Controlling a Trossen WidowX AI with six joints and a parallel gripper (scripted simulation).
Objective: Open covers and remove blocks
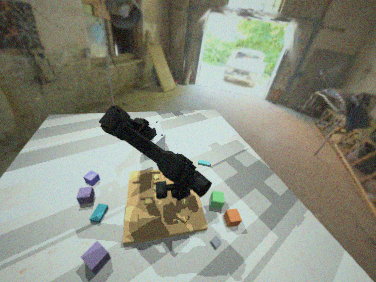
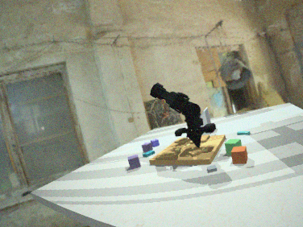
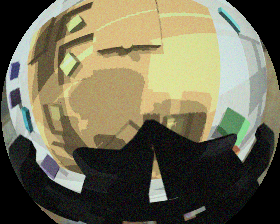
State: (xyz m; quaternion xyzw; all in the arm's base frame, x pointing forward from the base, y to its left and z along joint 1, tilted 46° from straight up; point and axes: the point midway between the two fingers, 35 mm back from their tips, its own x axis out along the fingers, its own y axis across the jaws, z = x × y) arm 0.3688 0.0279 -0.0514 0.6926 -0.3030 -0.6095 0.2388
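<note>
The wooden puzzle board (image 1: 131, 236) (image 2: 163, 162) (image 3: 186, 60) lies on the table, partly hidden by the arm and its shadow. My gripper (image 2: 198, 146) (image 3: 149, 123) is shut and empty, pointing down over the board. In the wrist view, small yellowish diamond shapes (image 3: 75, 23) (image 3: 69, 64) show in dark-edged recesses at the left. A dark recess (image 3: 186, 125) shows just beyond the fingers. Which covers are open is unclear. A green block (image 1: 217, 200) (image 2: 233, 146) (image 3: 231, 124) and an orange block (image 1: 232, 217) (image 2: 239, 154) rest on the table beside the board.
Across the board lie a large purple block (image 1: 96, 256) (image 2: 134, 161), another purple block (image 1: 85, 196), a violet block (image 1: 91, 178) and a teal block (image 1: 99, 213) (image 2: 148, 154). A thin teal piece (image 1: 204, 163) (image 2: 243, 133) and a small grey piece (image 1: 215, 242) (image 2: 212, 168) lie elsewhere off the board.
</note>
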